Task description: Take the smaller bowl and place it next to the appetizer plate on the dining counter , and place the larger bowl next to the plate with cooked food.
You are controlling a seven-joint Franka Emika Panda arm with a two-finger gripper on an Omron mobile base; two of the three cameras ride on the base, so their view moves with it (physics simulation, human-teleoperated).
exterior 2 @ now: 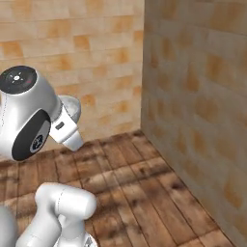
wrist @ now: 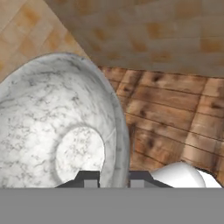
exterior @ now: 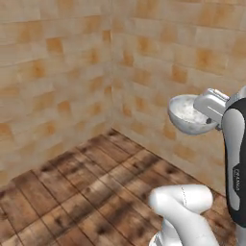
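The smaller bowl (exterior: pixel 186 114), mottled grey-white, hangs in mid-air well above the floor, tilted slightly with its opening facing up in the left base view. My gripper (exterior: pixel 210 111) is shut on its rim from the right. In the hand view the bowl's inside (wrist: pixel 52 131) takes up the left half, and the gripper (wrist: pixel 113 180) has one fingertip on each side of the bowl's wall. Behind my wrist in the right base view, a sliver of the bowl (exterior 2: pixel 72 107) shows. The larger bowl, the appetizer plate, the plate with cooked food and the dining counter are out of view.
Two orange-tan tiled walls (exterior: pixel 72 72) meet in a corner (exterior 2: pixel 143 72) straight ahead. Dark wooden floorboards (exterior: pixel 86 182) lie below. The right-hand wall (exterior 2: pixel 202 106) runs close along my right side.
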